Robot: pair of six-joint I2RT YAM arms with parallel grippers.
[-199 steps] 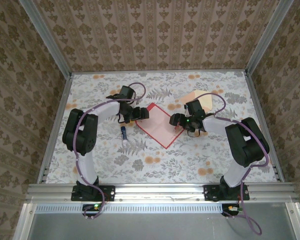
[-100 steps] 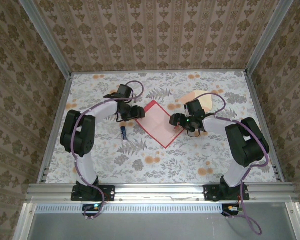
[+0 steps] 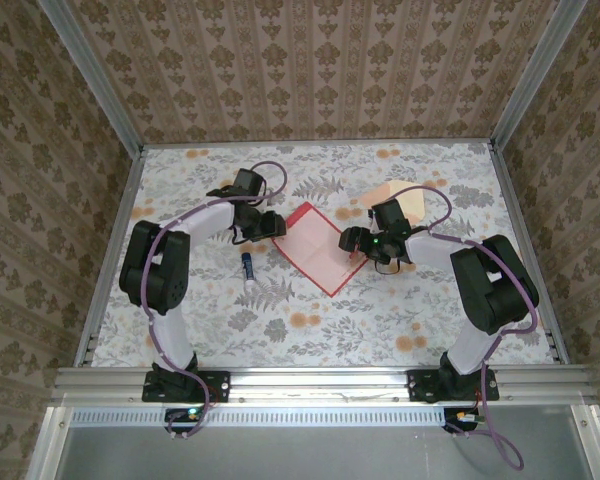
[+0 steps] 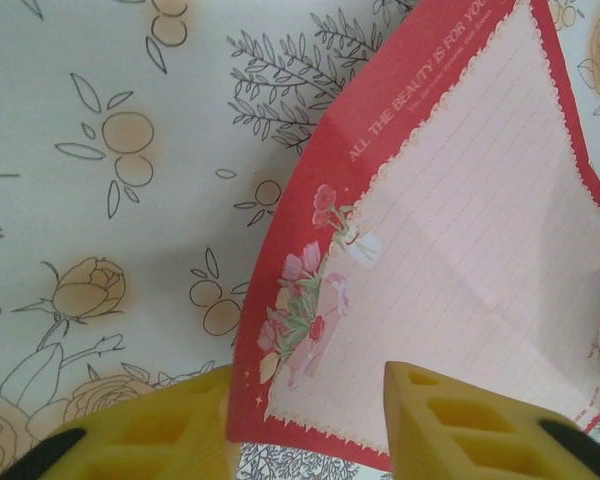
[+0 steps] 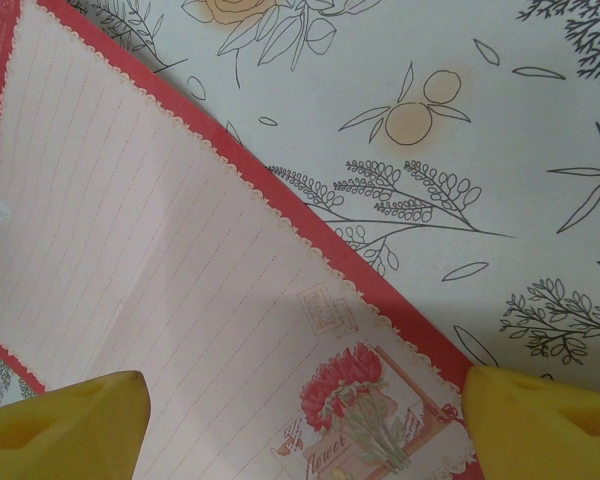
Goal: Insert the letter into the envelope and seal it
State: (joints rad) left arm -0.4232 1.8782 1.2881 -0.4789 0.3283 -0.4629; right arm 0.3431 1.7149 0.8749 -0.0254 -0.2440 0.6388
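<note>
The letter, pale pink with a red border, lies as a diamond in the middle of the table. My left gripper is at its left corner. In the left wrist view the yellow fingers stand apart on either side of the letter's flowered corner, and the left one touches the red edge, which bows upward. My right gripper is over the right corner. It stands wide open, straddling the letter by its red bouquet print. The peach envelope lies behind the right gripper, partly hidden by the arm.
A small blue and white tube lies on the floral tablecloth left of the letter, below the left arm. Patterned walls and metal rails close in the table on three sides.
My left gripper's jaws have narrowed around the letter's left corner and the left arm has drawn in slightly. The right arm and its open jaws have not moved.
</note>
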